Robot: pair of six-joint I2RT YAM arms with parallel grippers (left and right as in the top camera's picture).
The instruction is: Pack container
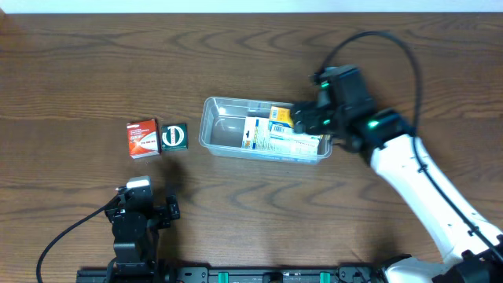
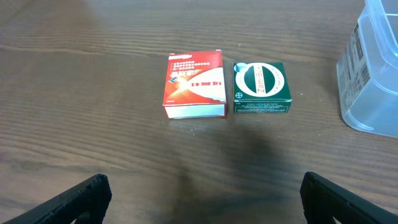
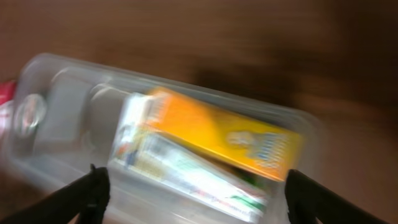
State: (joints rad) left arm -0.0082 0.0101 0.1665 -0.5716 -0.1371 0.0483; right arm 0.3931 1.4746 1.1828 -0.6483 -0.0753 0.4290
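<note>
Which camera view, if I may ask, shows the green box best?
Left wrist view: the green box is close and sharp, label legible. Overhead shows it tiny; the right wrist view blurs it.

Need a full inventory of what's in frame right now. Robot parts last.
table: one, brown wood, under everything
container: one, clear plastic, centre of the table
yellow box: one, yellow-orange, inside the container, right half
white boxes: at least one, count unclear, white with print, in the container under the yellow box
red box: one, red and white, on the table left of the container
green box: one, dark green, between red box and container
left arm: one, black, near edge, jaws open, empty
right arm: one, white and black, jaws open over the container
</note>
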